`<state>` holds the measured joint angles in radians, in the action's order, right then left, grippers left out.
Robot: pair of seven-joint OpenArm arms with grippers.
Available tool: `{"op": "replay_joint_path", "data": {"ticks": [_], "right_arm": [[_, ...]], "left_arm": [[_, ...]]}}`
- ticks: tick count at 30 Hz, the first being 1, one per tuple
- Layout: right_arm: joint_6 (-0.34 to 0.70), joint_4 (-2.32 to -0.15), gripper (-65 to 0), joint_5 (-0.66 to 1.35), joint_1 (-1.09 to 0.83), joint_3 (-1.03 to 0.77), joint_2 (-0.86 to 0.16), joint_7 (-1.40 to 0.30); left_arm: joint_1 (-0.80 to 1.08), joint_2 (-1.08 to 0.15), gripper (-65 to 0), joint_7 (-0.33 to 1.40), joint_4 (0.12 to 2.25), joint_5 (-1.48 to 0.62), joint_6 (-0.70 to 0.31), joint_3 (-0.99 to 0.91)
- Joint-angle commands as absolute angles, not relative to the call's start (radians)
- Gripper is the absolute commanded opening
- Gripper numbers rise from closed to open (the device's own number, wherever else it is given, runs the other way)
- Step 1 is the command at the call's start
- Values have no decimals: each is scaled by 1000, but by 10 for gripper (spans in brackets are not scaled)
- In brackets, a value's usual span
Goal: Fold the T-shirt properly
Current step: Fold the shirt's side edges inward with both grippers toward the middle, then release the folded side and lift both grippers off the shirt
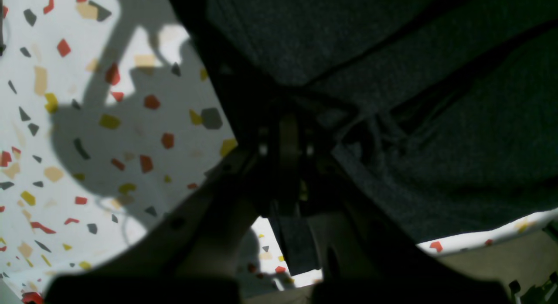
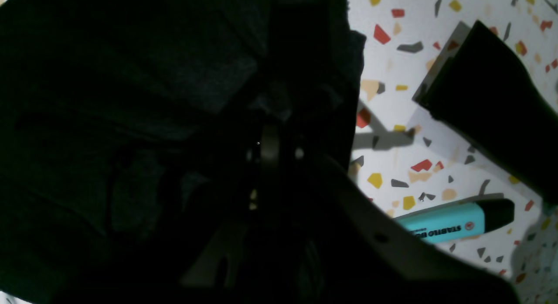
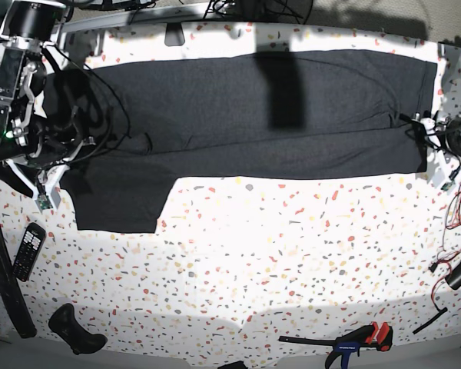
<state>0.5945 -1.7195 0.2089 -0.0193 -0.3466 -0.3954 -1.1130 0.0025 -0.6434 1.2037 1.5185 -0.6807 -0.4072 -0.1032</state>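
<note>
The T-shirt (image 3: pixel 238 100) lies stretched sideways across the far half of the speckled table, plain dark side up, with a long fold line along its front strip and one flap (image 3: pixel 115 204) reaching nearer at the left. My right gripper (image 3: pixel 46 173) is at the shirt's left end, shut on the T-shirt (image 2: pixel 130 99), whose dark cloth bunches around the right gripper (image 2: pixel 270 142). At the right end my left gripper (image 3: pixel 425 144) is shut on the T-shirt (image 1: pixel 436 121). Creases in the cloth gather at the left gripper (image 1: pixel 290 134).
A turquoise highlighter (image 2: pixel 444 223) and a black bar-like object (image 2: pixel 488 103) lie beside the right gripper. A black remote (image 3: pixel 28 250), a curved black strap (image 3: pixel 4 284) and a black handle (image 3: pixel 75 329) sit front left. A clamp (image 3: pixel 353 342) lies at the front edge, cables (image 3: pixel 457 223) at the right.
</note>
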Motion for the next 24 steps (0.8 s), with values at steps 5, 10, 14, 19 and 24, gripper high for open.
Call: {"op": "replay_joint_path", "data": {"ticks": [5,10,14,19,24], "right_arm": [[587,-1737,-650,209,-4,-354,-413,-1113],[587,-1737,-425,210,-4,-354,-413,-1112],[587,-1737,-351,220,-3,-354,-413,-1109],[586,-1737,-351,295,2,-354,-413,-1012],[586,-1737,-351,416,25,-354,-413,-976]], "left_arm": [[-11,-665,-650,1187,1535,-682,-412,-112],[-10,-665,-441,1189,1535,-678,-412,-112],[-11,-665,-383,1188,1535,-678,-412,-112],[-12,-658,-383,1149,1535,-682,-412,-112],[-14,-599,-383,1120,1535,-682,-412,-112]]}}
